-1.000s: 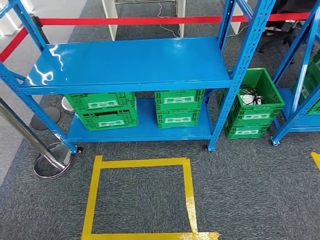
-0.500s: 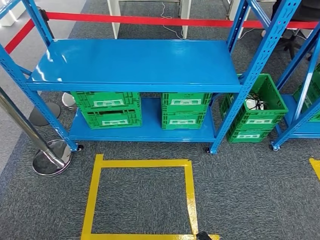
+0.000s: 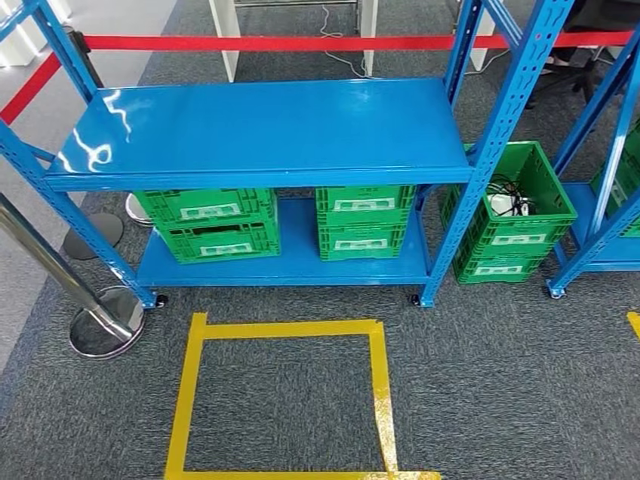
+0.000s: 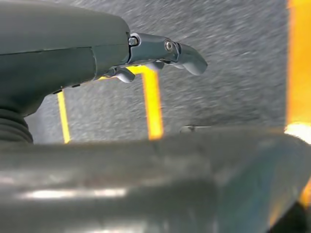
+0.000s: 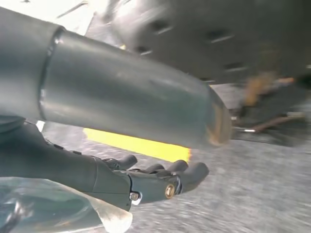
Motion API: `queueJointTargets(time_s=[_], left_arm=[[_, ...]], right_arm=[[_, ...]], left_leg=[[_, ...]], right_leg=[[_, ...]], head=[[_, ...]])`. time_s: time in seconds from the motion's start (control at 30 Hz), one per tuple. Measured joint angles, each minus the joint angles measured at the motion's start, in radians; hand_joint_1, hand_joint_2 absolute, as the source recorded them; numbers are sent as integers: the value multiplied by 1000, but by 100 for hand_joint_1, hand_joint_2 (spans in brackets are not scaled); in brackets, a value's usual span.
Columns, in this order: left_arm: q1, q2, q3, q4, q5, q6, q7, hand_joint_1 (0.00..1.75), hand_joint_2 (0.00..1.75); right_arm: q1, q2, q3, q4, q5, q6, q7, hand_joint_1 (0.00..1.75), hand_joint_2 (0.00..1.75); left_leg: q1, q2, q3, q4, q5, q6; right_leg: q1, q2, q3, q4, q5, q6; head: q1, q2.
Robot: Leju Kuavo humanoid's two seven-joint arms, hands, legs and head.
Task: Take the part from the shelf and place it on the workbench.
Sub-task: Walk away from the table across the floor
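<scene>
Two robot hands hang over grey carpet. The left robot hand [image 4: 157, 51] has its dark fingers stretched out and apart, nothing in them. The right robot hand [image 5: 146, 182] has fingers extended and slightly curled. A clear plastic bag [image 5: 55, 208], crinkly and glossy, lies against its underside, but whether the hand grips it I cannot tell. The bag's contents are blurred, so I cannot tell whether the part is in it or where it is.

In the head view, the blue steel shelf rack [image 3: 264, 125] has a smooth glossy top deck and perforated uprights. On the lower deck are two stacks of green slatted plastic crates with white labels, one stack at 7 o'clock under the deck [image 3: 215, 225] and one at 5 o'clock [image 3: 362, 222]. An open green crate [image 3: 509, 215] sits on the carpet [image 3: 490, 390] at 3 o'clock of the rack, with dark cables [image 3: 502, 195] inside. A yellow tape square [image 3: 192, 390] is on the floor at 6 o'clock. A chrome post base [image 3: 106, 320] sits at 8 o'clock, and a red barrier belt [image 3: 264, 43] runs at 12 o'clock.

Versus half a second ago, the whole view has shifted slightly, so the camera moved. White glare now shows on the deck's 9 o'clock end, and the small dark shape at the bottom edge by the tape is out of frame.
</scene>
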Motion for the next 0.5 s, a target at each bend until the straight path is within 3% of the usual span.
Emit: queueJointTargets(time_s=[0.03, 0.07, 0.13, 0.2, 0.23, 0.3, 0.43, 0.5], left_arm=[[17, 2, 0, 7, 10, -7, -4, 0, 0], [34, 4, 0, 16, 18, -12, -7, 0, 0], [69, 8, 0, 38, 33, -23, -12, 0, 0], [99, 13, -1, 60, 47, -33, -18, 0, 0], [111, 15, -2, 67, 56, -39, -22, 0, 0], [123, 18, -5, 70, 76, -53, -31, 0, 0], [101, 24, -8, 37, 110, -75, -48, 0, 0], [83, 26, -11, 20, 121, -83, -53, 0, 0]], right_arm=[[-9, -3, 10, -16, -23, -2, -3, 0, 44], [-19, -5, 19, -33, -42, -4, -6, 0, 87], [-43, -10, 36, -72, -77, -8, -11, 0, 175], [-66, -15, 54, -112, -112, -11, -17, 0, 175], [-74, -20, 64, -127, -132, -13, -20, 0, 175], [-76, -31, 84, -143, -179, -16, -25, 0, 175], [-37, -41, 118, -129, -261, -24, -33, 0, 0], [-9, -44, 130, -119, -287, -27, -36, 0, 0]], left_leg=[[2, 0, -19, 38, -7, -2], [4, 0, -20, 37, 6, -2], [6, 2, 28, -68, 77, 1], [5, 4, 86, -194, 125, 7], [4, 5, 102, -228, 133, 7], [4, 3, 107, -242, 131, 7], [-1, 0, 107, -242, 128, 13], [-3, 1, 107, -242, 128, 16]], right_leg=[[0, 0, 1, 0, -1, 0], [0, 0, 3, 0, -2, 0], [0, 1, 9, 0, -5, 2], [4, 1, 6, 2, -13, 9], [7, 1, 4, 2, -16, 10], [10, 0, 3, 0, -21, 12], [6, -4, 14, -9, -15, 20], [4, -2, 21, -11, -13, 24]], head=[[0, 0], [0, 0], [0, 0], [0, 0], [1, 0], [4, 0], [5, 0], [4, 0]])
